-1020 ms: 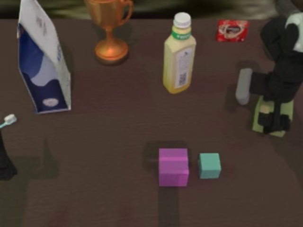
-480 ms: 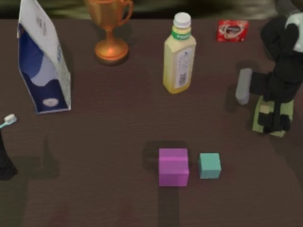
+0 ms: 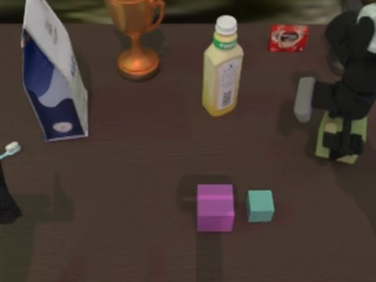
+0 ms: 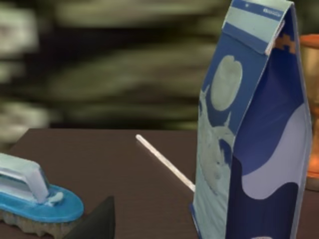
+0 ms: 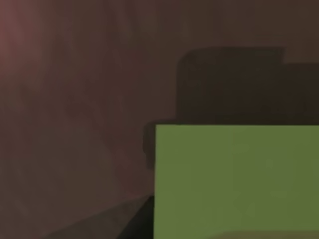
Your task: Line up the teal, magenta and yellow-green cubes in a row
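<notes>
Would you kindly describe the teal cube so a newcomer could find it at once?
Start at the tall yellow bottle and come toward the table's near edge, where two cubes sit side by side. The teal cube is the right one, apart from and smaller than the magenta cube.

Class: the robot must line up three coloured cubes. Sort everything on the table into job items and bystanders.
Job items: magenta cube; teal cube; yellow-green cube, under the right gripper.

Bystanders: milk carton; trophy; yellow bottle; red packet; toothbrush; blue scrub brush.

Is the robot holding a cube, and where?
Looks like it: the right gripper sits over the yellow-green cube, fingers on its opposite sides. The left holds nothing visible.
</notes>
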You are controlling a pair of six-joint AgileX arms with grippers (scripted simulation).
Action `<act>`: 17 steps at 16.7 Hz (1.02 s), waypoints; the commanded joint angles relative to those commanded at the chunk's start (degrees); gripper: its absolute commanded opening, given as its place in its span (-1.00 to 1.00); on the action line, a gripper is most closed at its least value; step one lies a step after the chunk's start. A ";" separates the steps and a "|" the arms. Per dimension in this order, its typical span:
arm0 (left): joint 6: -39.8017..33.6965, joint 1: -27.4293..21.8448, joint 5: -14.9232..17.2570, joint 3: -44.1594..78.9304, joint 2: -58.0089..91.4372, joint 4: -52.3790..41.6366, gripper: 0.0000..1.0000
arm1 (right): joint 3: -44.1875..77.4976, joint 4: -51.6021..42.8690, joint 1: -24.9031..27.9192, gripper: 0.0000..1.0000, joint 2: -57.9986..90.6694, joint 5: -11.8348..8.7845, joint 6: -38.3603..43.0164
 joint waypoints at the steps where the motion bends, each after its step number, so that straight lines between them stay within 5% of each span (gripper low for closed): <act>1: 0.00 0.00 0.00 0.00 0.00 0.00 1.00 | 1.33 -2.18 0.07 -1.00 -0.67 -0.01 -0.02; 11: 0.00 0.00 0.00 0.00 0.00 0.00 1.00 | 6.73 -9.82 0.77 -1.00 -2.60 -0.02 0.64; 17: 0.00 0.00 0.00 0.00 0.00 0.00 1.00 | 23.64 -18.45 16.06 -1.00 7.18 0.00 9.40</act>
